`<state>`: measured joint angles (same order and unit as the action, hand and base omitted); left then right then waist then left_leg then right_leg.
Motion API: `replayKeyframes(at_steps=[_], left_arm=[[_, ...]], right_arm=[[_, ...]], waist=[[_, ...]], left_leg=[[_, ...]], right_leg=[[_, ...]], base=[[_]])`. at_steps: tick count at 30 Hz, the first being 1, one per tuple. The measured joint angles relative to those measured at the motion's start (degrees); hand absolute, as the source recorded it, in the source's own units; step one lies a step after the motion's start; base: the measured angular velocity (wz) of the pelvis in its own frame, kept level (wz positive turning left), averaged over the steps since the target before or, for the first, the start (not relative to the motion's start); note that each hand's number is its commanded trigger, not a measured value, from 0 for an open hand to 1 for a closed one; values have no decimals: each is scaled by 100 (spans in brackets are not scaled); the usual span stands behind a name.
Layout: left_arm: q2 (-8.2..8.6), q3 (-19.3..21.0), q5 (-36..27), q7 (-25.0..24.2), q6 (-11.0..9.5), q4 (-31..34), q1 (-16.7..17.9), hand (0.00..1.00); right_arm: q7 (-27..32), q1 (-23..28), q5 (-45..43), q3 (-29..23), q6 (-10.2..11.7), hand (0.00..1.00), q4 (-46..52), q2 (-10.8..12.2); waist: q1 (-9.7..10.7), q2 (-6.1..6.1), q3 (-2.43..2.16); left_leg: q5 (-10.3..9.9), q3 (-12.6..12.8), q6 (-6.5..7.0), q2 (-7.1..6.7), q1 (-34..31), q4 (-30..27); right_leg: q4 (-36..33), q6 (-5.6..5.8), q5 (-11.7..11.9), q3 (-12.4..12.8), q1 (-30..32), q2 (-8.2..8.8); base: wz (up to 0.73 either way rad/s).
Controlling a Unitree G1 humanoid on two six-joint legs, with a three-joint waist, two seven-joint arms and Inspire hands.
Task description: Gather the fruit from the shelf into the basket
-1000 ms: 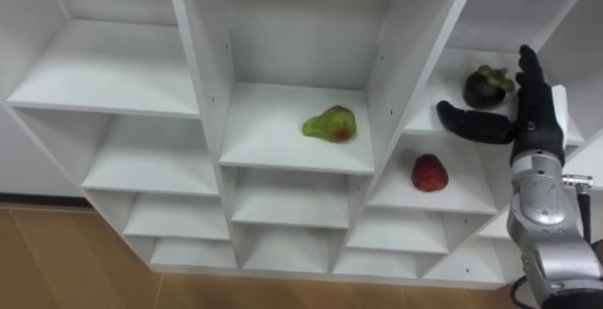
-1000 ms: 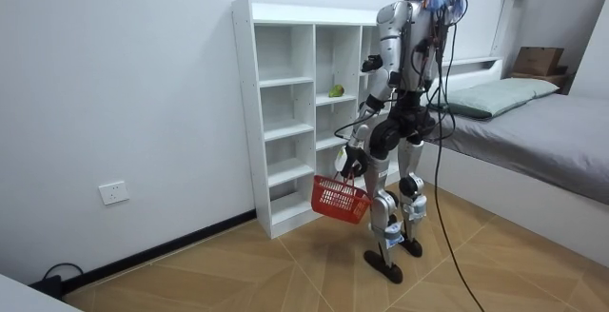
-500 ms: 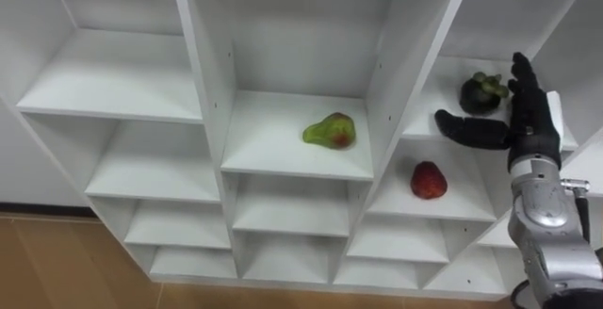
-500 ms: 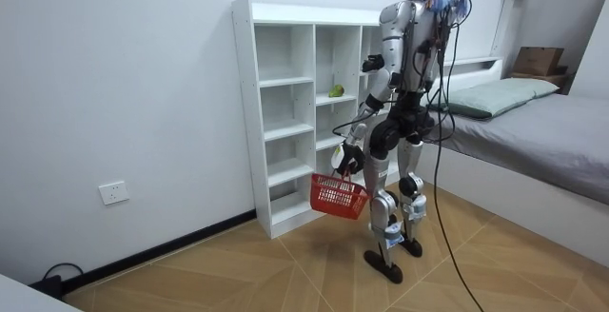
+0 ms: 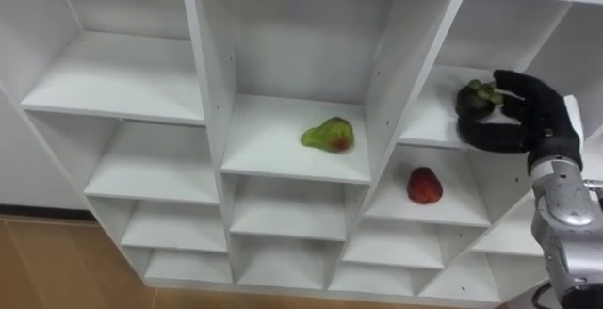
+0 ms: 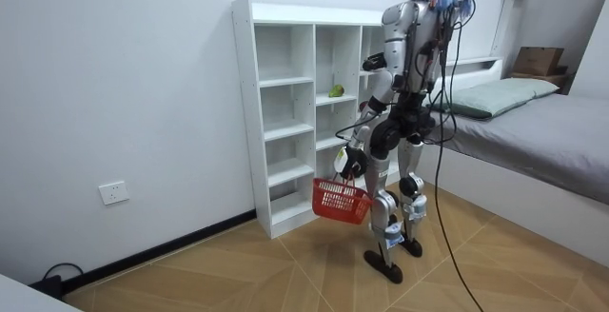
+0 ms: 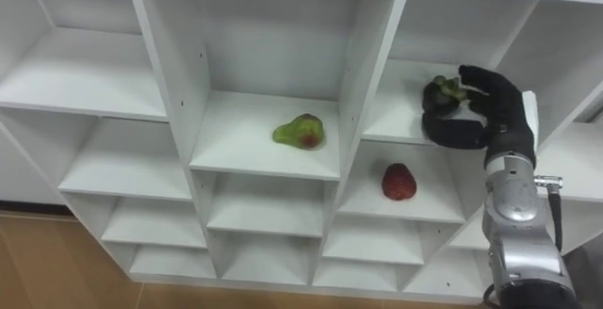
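A white closet (image 5: 122, 73) holds a green pear (image 5: 329, 135) blushed with red, a solid red fruit (image 5: 424, 185) and a dark purple, near-black mangosteen (image 5: 474, 97) topped by a green calyx. The right hand (image 5: 537, 121) is black above a silver-grey forearm. The room view shows a red, grid-walled basket (image 6: 340, 200), a tan wood floor (image 6: 285, 274) laid in herringbone and a white wall (image 6: 124, 93).

Right robot hand (image 5: 537, 116): matte black fingers and palm, white tag on the back. Silver-grey wrist cuff and forearm shell with a round recessed cap, and a thin black cable along the side. Room view: silver-grey torso and limbs, black waist and hip joints, dark feet, dark cable bundle off head and shoulders, one cable trailing to the floor.
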<state>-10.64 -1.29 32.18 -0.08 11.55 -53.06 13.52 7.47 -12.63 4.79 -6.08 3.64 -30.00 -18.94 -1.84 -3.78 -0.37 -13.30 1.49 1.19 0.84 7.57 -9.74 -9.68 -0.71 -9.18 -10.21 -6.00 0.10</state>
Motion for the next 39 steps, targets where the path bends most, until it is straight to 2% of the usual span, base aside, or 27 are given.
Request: replayKeyframes(at_steps=[8, 13, 21, 22, 23, 24, 25, 26, 39], left_arm=[[0, -4, -15, 68, 2, -29, 1, 100], [0, -4, -67, 110, 0, -134, -3, 100], [0, -3, -46, 75, 1, -127, -10, 100], [0, -3, -46, 73, 1, -125, -9, 100], [0, -4, -46, 72, 1, -116, -10, 100], [0, -3, -46, 72, 0, -91, -10, 100], [0, -3, -46, 72, -1, -86, -13, 100], [0, -1, -44, 72, -3, -86, -24, 100], [0, -5, -64, 78, -9, -93, -18, 100]], right_arm=[[-9, -63, -8, -25, -2, 100, -82, 8], [-159, -73, 70, -20, 1, 100, -85, 159], [-249, -76, 74, 32, 1, 100, -48, 237], [-251, -76, 77, 32, 3, 95, -47, 241], [-251, -76, 94, 31, 5, 83, -46, 253], [-251, -75, 140, 29, 5, 55, -49, 260], [-251, -75, 143, 29, 6, 15, -47, 263], [-251, -75, 143, 29, 7, 0, -39, 262], [-308, -79, -85, 45, 4, 0, -6, 258]], waist=[[2, -17, 4], [14, -20, 8], [-3, -9, 11], [-2, -8, 11], [2, -6, 11], [4, -6, 11], [5, -6, 11], [9, -6, 10], [16, -4, 11]], left_leg=[[-4, 21, -10, 21, 23, -22], [-4, 20, -9, 21, 40, -33], [-10, 14, -14, 12, 3, -37], [-10, 15, -14, 12, 3, -41], [-10, 15, -14, 11, 1, -51], [-10, 16, -14, 9, 1, -59], [-10, 15, -14, 7, 0, -63], [-10, 8, -14, 3, -6, -65], [-12, -11, -13, 3, -1, -40]], right_leg=[[4, -4, 2, 42, -4, -24], [4, -3, 2, 51, -21, -11], [17, -11, 5, 88, -6, -25], [19, -11, 5, 90, -7, -26], [24, -12, 5, 98, -8, -27], [31, -12, 5, 108, -8, -28], [36, -12, 5, 115, -9, -29], [50, -14, 6, 127, -13, -30], [86, -15, 12, 56, -36, -27]], base=[[-1], [0], [0], [0], [0], [0], [0], [0], [1]])
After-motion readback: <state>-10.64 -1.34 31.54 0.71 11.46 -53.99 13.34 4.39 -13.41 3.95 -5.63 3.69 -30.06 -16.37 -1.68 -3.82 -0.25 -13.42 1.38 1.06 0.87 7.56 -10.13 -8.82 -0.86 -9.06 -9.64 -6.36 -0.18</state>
